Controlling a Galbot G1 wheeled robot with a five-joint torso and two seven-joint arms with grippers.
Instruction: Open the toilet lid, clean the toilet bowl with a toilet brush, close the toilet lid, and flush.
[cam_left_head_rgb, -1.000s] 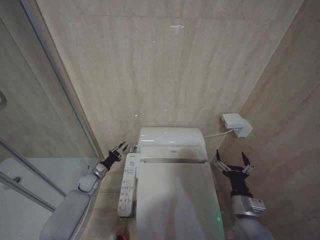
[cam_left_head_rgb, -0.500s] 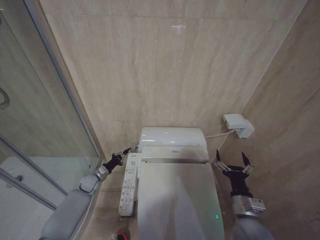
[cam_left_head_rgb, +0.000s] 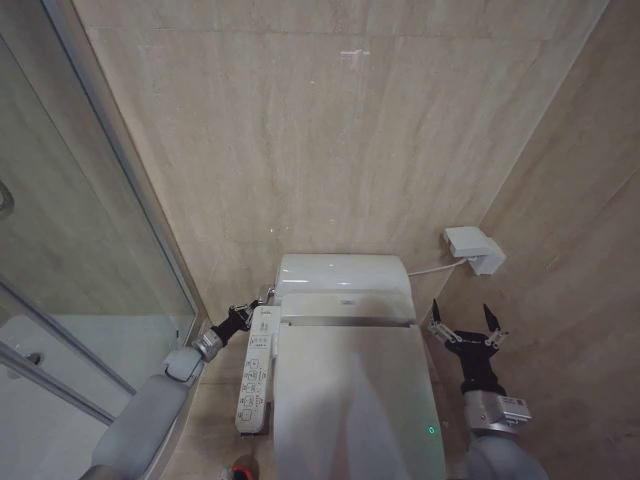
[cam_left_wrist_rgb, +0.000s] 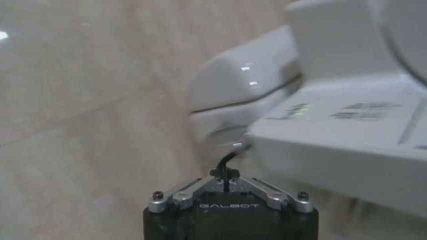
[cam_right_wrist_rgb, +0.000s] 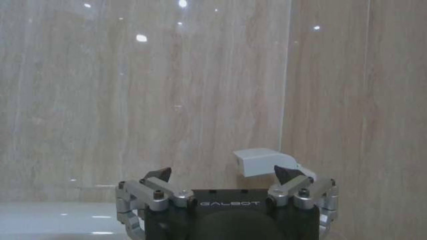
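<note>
Nearby, button panel (cam_left_head_rgb: 254, 369) beside toilet lid (cam_left_head_rgb: 350, 400).

Grey arm shells, black wrist blocks (white GALBOT lettering), silver screwed brackets.

A: You had beige stone-look wall tiles (cam_left_head_rgb: 330, 130) behind, and the same tiling on the side wall (cam_left_head_rgb: 580, 250). Anything mounted there?

B: You saw a small white box (cam_left_head_rgb: 474, 248) at the corner, with a thin white cable (cam_left_head_rgb: 432, 268) running from it.

A: And on your left?

B: A glass shower partition (cam_left_head_rgb: 70, 250) with a metal frame (cam_left_head_rgb: 120, 160); tiled floor (cam_left_head_rgb: 215, 420) below.
</note>
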